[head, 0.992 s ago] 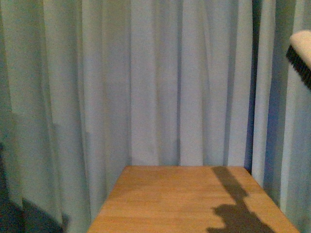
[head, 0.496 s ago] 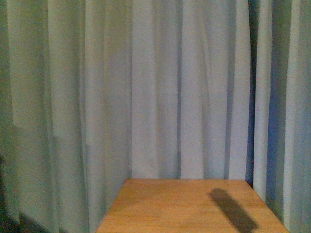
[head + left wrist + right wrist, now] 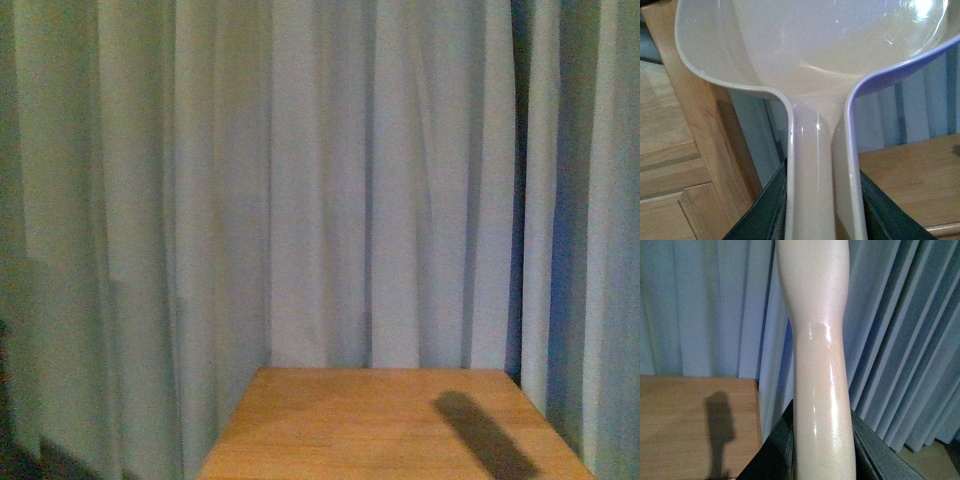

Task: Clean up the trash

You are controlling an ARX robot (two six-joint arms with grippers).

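The trash is out of view in every frame. In the left wrist view, my left gripper (image 3: 824, 210) is shut on the handle of the pale beige dustpan (image 3: 815, 55), whose scoop looks bare inside and is held up off the wood surface. The right wrist view shows my right gripper (image 3: 821, 445) shut on the smooth beige handle of the brush (image 3: 815, 315); its bristles are out of frame. Neither arm appears in the front view, only a long dark shadow (image 3: 485, 435) on the table.
A wooden table (image 3: 350, 430) stands against pale blue-grey curtains (image 3: 330, 180) that hang behind and to both sides. The left wrist view shows a wooden post and panels beside the dustpan. Floor (image 3: 930, 460) shows past the table's right edge.
The brush head that showed at the top right of the front view a second ago has gone out of frame. The shadow on the table shrank to a single narrow bar.
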